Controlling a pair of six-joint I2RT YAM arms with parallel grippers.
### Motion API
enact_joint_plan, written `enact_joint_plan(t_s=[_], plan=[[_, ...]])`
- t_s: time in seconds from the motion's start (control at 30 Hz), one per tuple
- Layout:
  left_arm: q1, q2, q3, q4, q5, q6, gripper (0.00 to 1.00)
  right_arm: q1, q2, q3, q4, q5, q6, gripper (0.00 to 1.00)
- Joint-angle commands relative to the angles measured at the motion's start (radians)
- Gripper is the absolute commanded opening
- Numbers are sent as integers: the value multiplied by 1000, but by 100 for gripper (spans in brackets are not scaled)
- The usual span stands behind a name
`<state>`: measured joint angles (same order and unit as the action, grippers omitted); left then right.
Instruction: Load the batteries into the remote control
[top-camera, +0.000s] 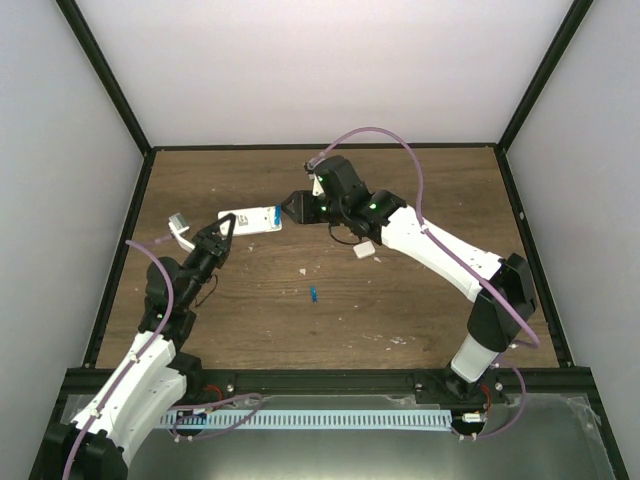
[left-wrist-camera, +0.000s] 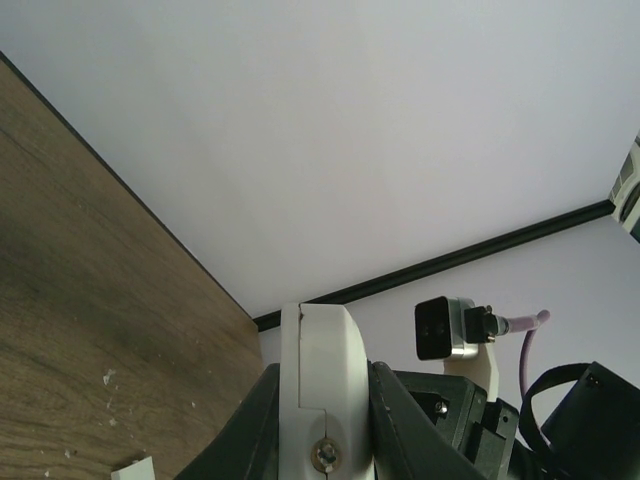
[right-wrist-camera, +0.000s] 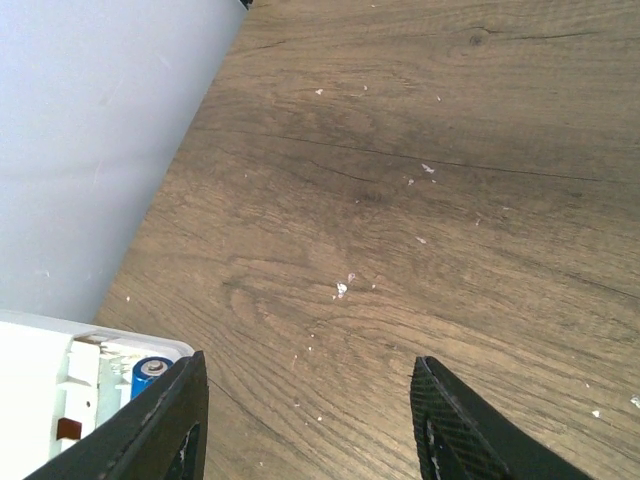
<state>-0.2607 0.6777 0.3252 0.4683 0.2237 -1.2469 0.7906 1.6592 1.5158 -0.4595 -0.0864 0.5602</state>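
Got the left gripper (top-camera: 224, 230) pinched shut on the remote control (top-camera: 255, 218), grabbing it by one end. Same thing in the left wrist view, with the white body squeezed between both dark fingers (left-wrist-camera: 250, 440). Sits toward the far edge of the table (top-camera: 250, 320), a bit left of the middle. Looks lifted off the wood, but can't say for sure from overhead. Reads like a fixture hold: clamp one end and leave the battery bay end sticking out free and facing up, where the other arm can reach it.

Over on the right gripper (right-wrist-camera: 310, 430): about half open, nothing in between, hanging just beside that free end of the remote. Probably that close because of the seated battery (right-wrist-camera: 150, 372), blue tip peeking out of the bay right next to one finger.

Then the loose battery (top-camera: 313, 293), lying on bare wood around the middle of the table, slightly toward the near edge, well apart from both grippers. Also a small white cover piece (top-camera: 363, 250) lying flat under the right arm, just right of centre.

Guessing roughly halfway: one in, one to go, cover off. Next move likely means swinging the right arm back for the loose one. Tiny and round, so could roll or slip in the pinch, and needs lining up with the slot.
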Motion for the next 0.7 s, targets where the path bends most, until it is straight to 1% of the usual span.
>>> enact_joint_plan(t_s=[0.0,0.67], plan=[[-2,-4,30,23,9,-2,0,4,-3,21,27,-20,-10,48],[-2,2,28,28,10,-4,0,7,5,15,50,-52,-20,49]])
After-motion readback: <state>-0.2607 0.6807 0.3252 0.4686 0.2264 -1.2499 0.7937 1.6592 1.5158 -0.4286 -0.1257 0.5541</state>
